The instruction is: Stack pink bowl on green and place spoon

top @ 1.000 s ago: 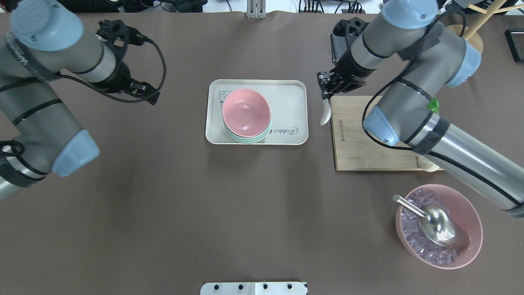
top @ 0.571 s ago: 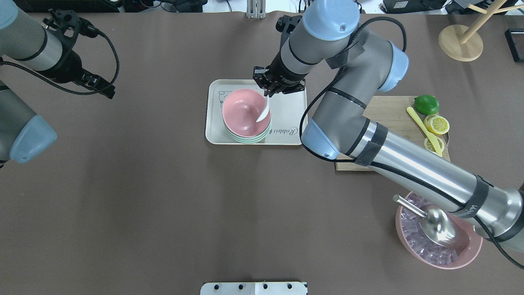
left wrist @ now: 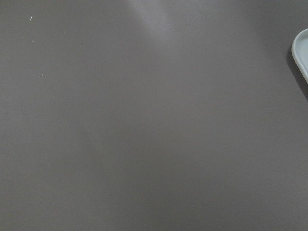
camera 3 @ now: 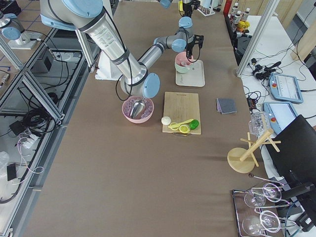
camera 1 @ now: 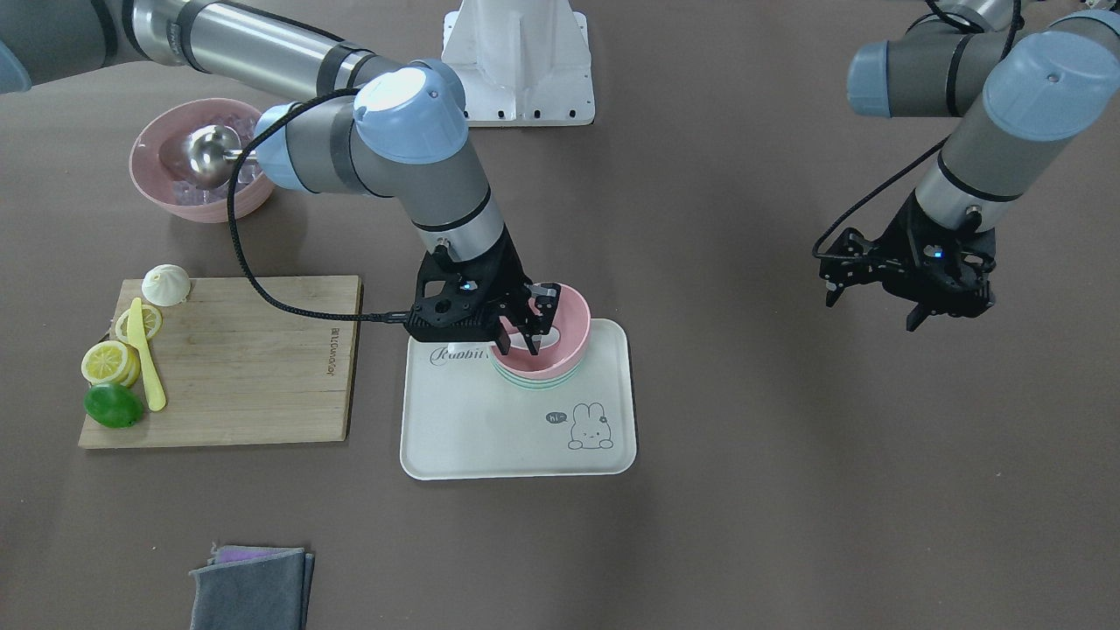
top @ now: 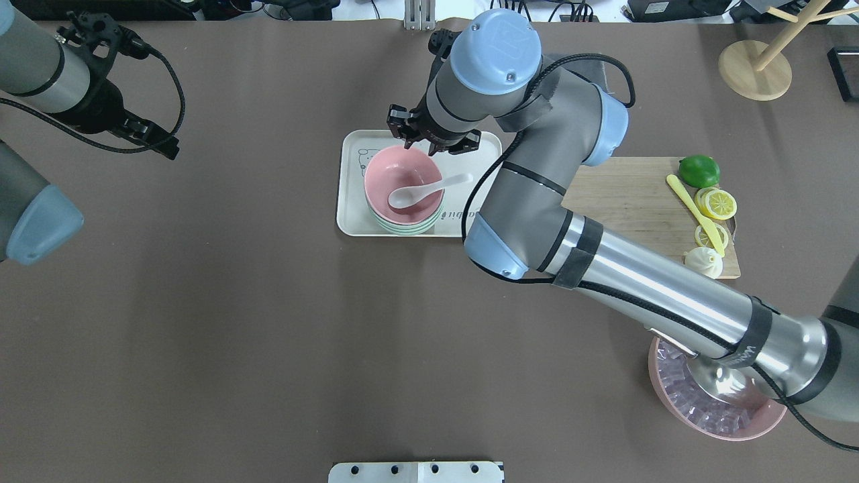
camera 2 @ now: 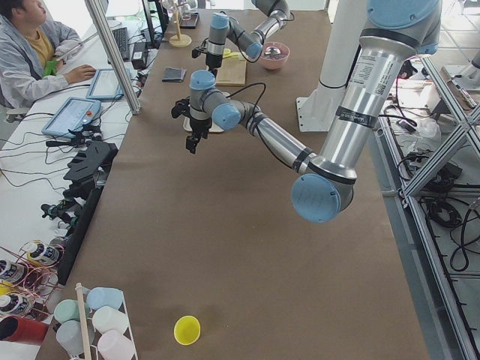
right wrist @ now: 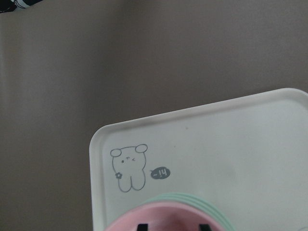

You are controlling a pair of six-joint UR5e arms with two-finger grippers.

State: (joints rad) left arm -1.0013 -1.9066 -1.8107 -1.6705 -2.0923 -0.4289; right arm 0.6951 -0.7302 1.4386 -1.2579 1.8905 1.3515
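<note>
Above pink bowl (top: 394,169), downturned right hand (top: 420,148)

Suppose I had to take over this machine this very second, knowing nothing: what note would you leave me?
Right pincer: open, empty, hovering over the pink bowl's rim on the side farthest from the robot.
Left pincer: off to the side above the table, holding nothing; open.
Things: the pink bowl sits nested on the green bowl on the white tray; the white spoon lies in the pink bowl, handle over its rim.
Done: stacking and spoon placement, by the look of it.
Left: probably only lifting the right arm clear without nudging the spoon.
</note>
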